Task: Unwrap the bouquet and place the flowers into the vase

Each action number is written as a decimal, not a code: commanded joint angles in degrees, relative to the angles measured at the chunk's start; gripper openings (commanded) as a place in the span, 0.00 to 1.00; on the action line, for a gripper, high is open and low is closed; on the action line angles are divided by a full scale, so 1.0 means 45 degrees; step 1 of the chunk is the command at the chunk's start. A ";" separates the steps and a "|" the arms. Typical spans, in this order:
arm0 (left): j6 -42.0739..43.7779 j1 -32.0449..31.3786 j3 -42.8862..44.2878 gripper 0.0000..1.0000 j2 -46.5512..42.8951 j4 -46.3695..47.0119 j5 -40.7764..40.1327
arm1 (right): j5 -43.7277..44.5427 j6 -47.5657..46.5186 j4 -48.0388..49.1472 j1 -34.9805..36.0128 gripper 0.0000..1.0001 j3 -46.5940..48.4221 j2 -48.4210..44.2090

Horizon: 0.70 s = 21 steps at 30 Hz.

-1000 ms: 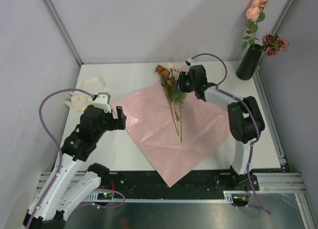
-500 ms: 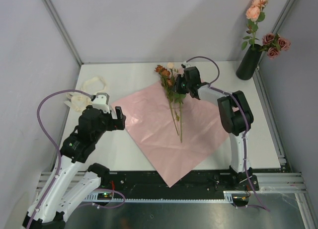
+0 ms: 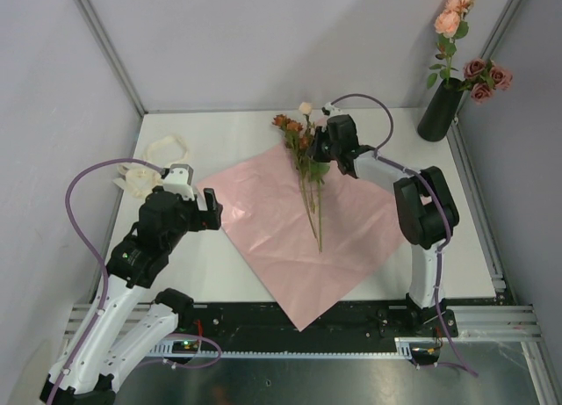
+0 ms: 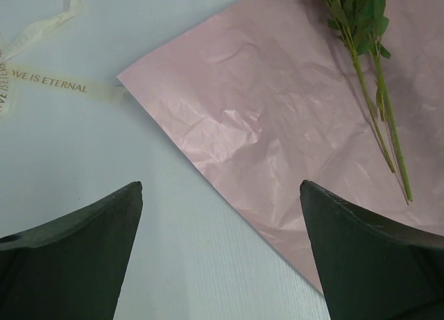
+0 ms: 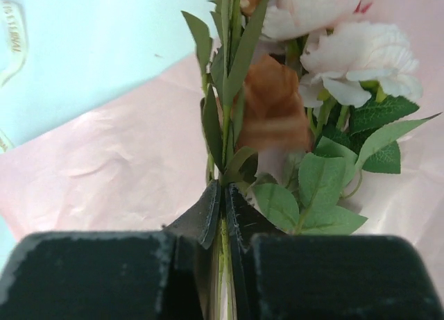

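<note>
The white table (image 3: 228, 128) is covered across its middle by the flattened pink paper sheet (image 3: 290, 247). The left gripper (image 4: 218, 195) is held wide apart and empty above the sheet's left corner. The flowers (image 3: 303, 155) are clenched by their green stems in the right gripper (image 5: 223, 195) near the sheet's far corner. The black vase (image 3: 439, 111), already holding roses, is seen at the table's far right corner.

Your right tool (image 5: 222, 198) has closed on the flowers (image 3: 299, 146).
A second ago you had its jaws apart, just right of the blooms. It has since edged left and now pinches the green stems, and the pale bloom (image 3: 305, 108) has risen clear of the rust-red ones.
</note>
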 commanded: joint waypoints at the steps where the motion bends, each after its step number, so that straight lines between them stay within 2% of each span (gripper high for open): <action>1: 0.0187 0.0062 -0.0023 1.00 -0.0102 0.0211 -0.0042 | 0.0379 -0.0351 0.0735 0.0104 0.06 -0.0221 -0.1492; 11: 0.0168 0.0061 -0.0047 1.00 -0.0096 0.0212 -0.0071 | 0.0793 -0.0485 0.0402 0.0146 0.07 -0.0403 -0.2734; 15: 0.0168 0.0058 -0.0023 1.00 -0.0013 0.0213 -0.0051 | 0.1087 -0.0283 -0.0134 0.0155 0.13 -0.0403 -0.2958; 18: 0.0168 0.0060 -0.0024 1.00 -0.0017 0.0204 -0.0115 | 0.0922 -0.0029 -0.1061 0.0194 0.03 -0.0418 -0.2830; 21: 0.0168 0.0063 -0.0046 1.00 -0.0117 0.0213 -0.0194 | 0.0606 0.0316 -0.1748 0.0246 0.00 -0.0551 -0.2648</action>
